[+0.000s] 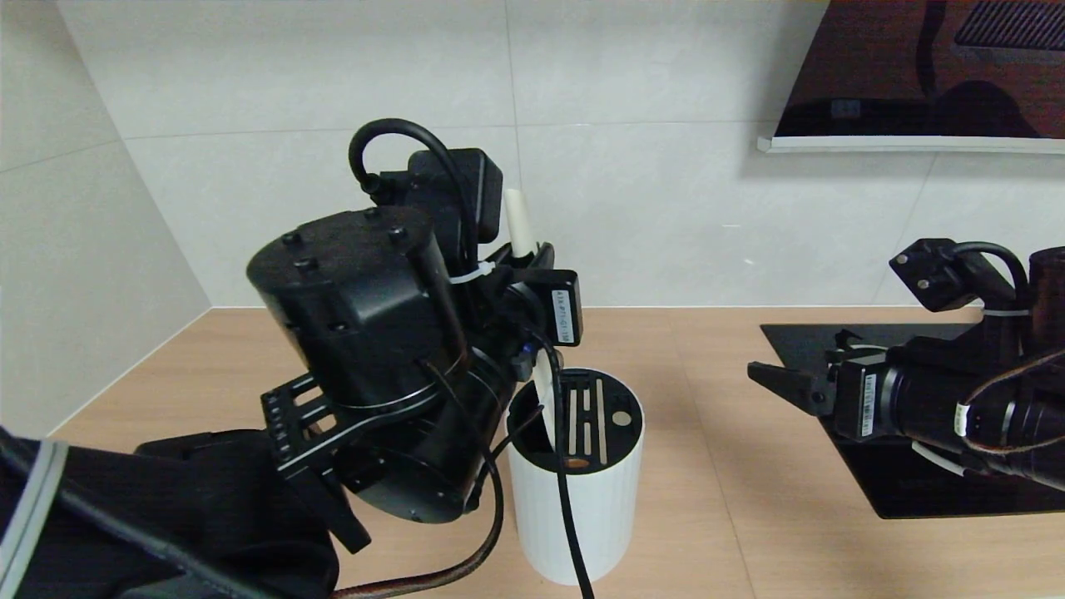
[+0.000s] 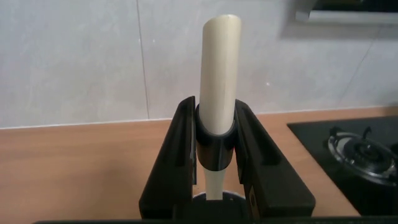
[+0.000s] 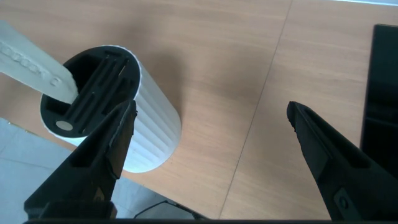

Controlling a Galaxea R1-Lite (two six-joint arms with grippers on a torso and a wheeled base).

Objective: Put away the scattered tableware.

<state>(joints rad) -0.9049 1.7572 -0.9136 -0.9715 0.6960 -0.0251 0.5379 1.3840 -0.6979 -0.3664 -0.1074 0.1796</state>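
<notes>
Pinching the utensil (image 2: 219,68) by its handle, the left gripper (image 2: 216,127) holds its tip inside the holder (image 1: 582,499) on the desk (image 1: 732,466); a sideways pull may topple the holder, while the right gripper (image 3: 211,112) hangs spread, apart

Both arms are matte black. The left arm (image 1: 366,333) has a fat cylindrical wrist housing with small screws (image 1: 304,264) in its cap, a looped black cable (image 1: 391,133), a white zip tie (image 1: 471,272) and a white barcode label (image 1: 566,314). The right arm (image 1: 957,408) bears a similar sticker (image 1: 868,405) and has pointed black jaws.
</notes>
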